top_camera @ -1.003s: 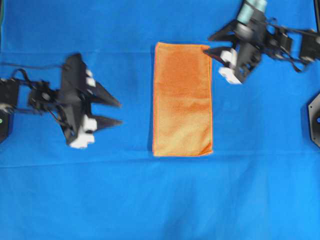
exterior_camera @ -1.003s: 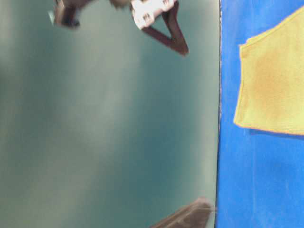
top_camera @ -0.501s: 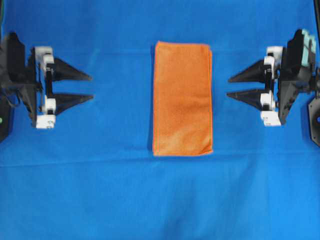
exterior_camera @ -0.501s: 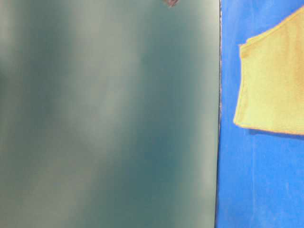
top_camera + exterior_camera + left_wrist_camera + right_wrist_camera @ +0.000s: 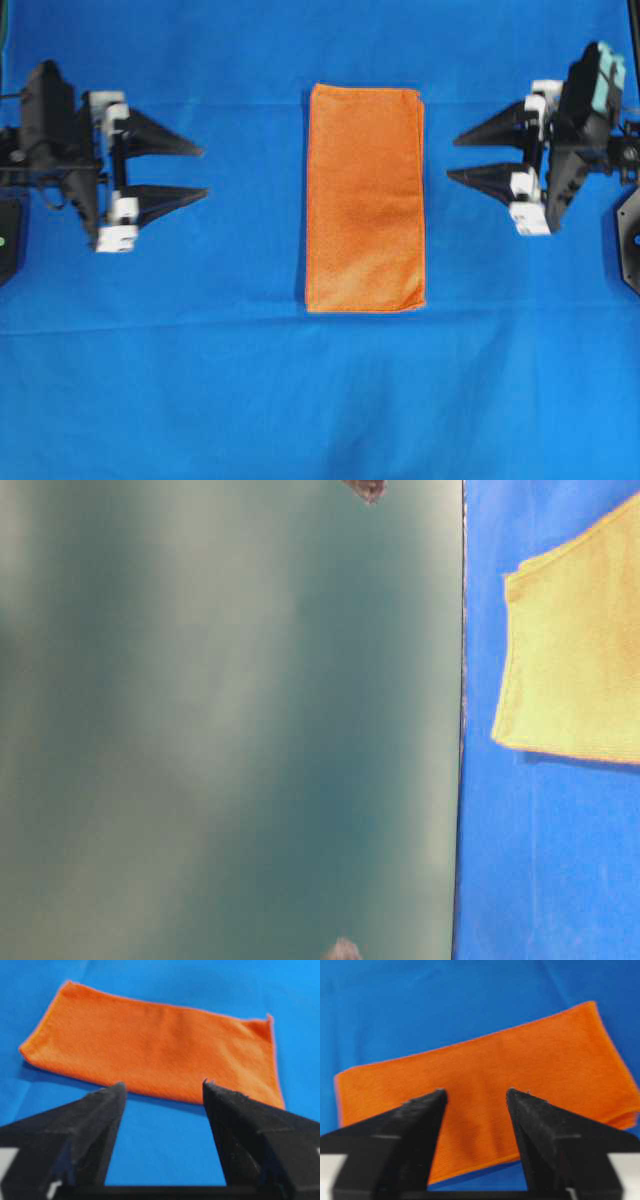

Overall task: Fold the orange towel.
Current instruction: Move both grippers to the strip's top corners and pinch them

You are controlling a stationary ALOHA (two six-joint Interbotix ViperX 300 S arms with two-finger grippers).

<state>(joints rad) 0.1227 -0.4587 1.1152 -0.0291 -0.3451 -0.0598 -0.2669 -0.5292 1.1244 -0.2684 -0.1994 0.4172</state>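
The orange towel (image 5: 365,200) lies flat on the blue cloth as a tall folded rectangle, with no gripper touching it. My left gripper (image 5: 202,171) hovers well to its left, fingers pointing at it, open and empty. Level with the towel's upper half on the right side, my right gripper (image 5: 452,158) faces it, open with nothing held. In the left wrist view the towel (image 5: 150,1045) lies beyond the spread gripper (image 5: 164,1085). The right wrist view shows the towel (image 5: 485,1060) behind the open gripper (image 5: 475,1091). At table level, one towel corner (image 5: 575,650) shows at the right.
The large smooth blue cloth (image 5: 320,400) covers the whole table. A dark arm base (image 5: 630,240) sits at the right edge and another (image 5: 6,240) at the left edge. The table-level view is mostly a blurred grey-green surface (image 5: 230,720).
Both arms swung from tilted poses to face the towel squarely from each side. In the last half second both edged inward and their jaws spread wider. The towel has not moved.
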